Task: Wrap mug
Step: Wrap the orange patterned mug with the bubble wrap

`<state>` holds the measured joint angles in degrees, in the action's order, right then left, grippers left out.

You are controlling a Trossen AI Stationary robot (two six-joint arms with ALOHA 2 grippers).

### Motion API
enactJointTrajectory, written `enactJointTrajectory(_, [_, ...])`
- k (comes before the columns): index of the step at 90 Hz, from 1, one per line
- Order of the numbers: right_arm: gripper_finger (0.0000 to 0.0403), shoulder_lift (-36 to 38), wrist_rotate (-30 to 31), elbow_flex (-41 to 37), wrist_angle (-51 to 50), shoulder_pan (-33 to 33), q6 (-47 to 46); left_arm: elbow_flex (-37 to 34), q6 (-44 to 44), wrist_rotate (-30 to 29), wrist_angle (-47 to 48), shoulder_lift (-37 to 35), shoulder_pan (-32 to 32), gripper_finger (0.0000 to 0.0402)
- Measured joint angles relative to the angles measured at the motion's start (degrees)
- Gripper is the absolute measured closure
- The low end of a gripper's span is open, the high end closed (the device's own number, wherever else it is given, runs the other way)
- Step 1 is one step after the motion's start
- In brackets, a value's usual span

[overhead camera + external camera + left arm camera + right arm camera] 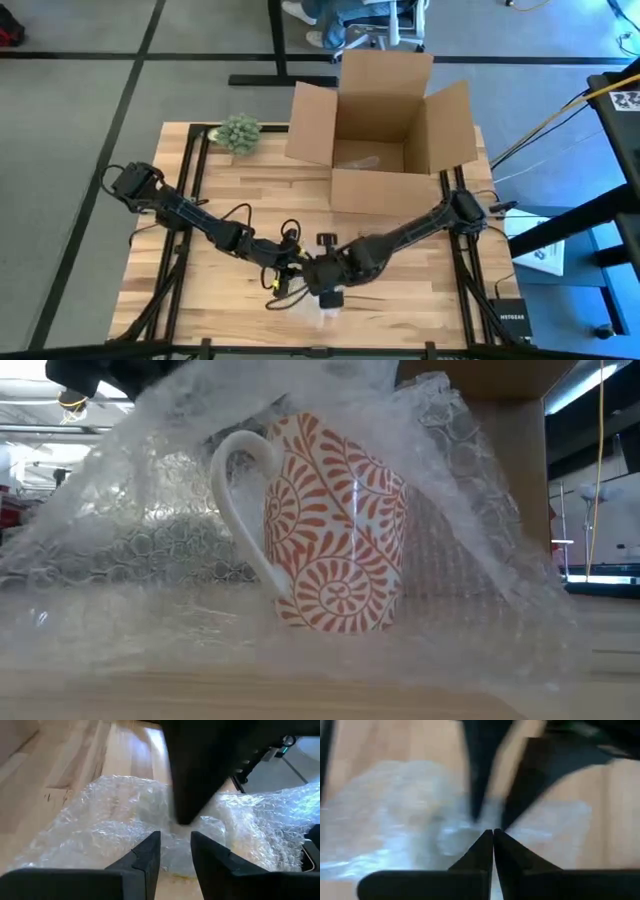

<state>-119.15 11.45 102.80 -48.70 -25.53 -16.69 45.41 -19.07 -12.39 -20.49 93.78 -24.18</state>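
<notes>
Mug (335, 525) shows only low, under bubble wrap (470, 510) pinched by right fingers (492, 840); left fingers (150, 852) parted.

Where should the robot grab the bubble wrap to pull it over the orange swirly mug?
Probably the loose edge of the bubble wrap, coming down from above. The mug stands upright with its handle sticking out sideways, and the wrap already drapes over its top, so a free flap beside the mug's plain side looks easiest to pinch without bumping the handle.
</notes>
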Motion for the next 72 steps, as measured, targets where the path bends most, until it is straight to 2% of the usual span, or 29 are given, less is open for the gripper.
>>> enactJointTrajectory(13, [0.0402, -0.04, -0.69, -5.53, 6.03, 0.13, -2.07, 0.00, -0.06, -0.09, -0.09, 0.02, 0.06, 0.0310])
enactJointTrajectory(31, [0.0402, -0.04, -0.79, -9.42, 9.25, 2.42, -3.27, 1.04, -0.22, -0.24, 1.58, -0.24, 0.20, 0.0310])
enactJointTrajectory(37, [0.0402, -0.04, -0.60, -9.38, 9.26, 2.74, -3.88, 2.59, -0.20, -0.04, 6.86, -1.64, -0.34, 0.0310])
enactJointTrajectory(50, [0.0402, -0.06, 0.77, -8.66, 9.18, 2.68, -3.88, 7.03, -3.09, 0.24, 24.42, -8.08, -3.09, 0.0310])
enactJointTrajectory(62, [0.0402, -0.06, 1.08, -8.28, 9.67, 2.68, -3.72, 7.28, -7.36, -3.28, 36.88, -11.23, -6.25, 0.0310])
enactJointTrajectory(67, [0.0402, -0.09, 2.09, -8.28, 9.69, 2.68, -3.46, 6.50, -9.38, -4.41, 39.19, -11.02, -7.37, 0.0310])
enactJointTrajectory(72, [0.0402, -0.11, 3.01, -8.28, 9.91, 2.65, -2.91, 4.82, -10.73, -4.63, 37.00, -10.27, -7.92, 0.0310])
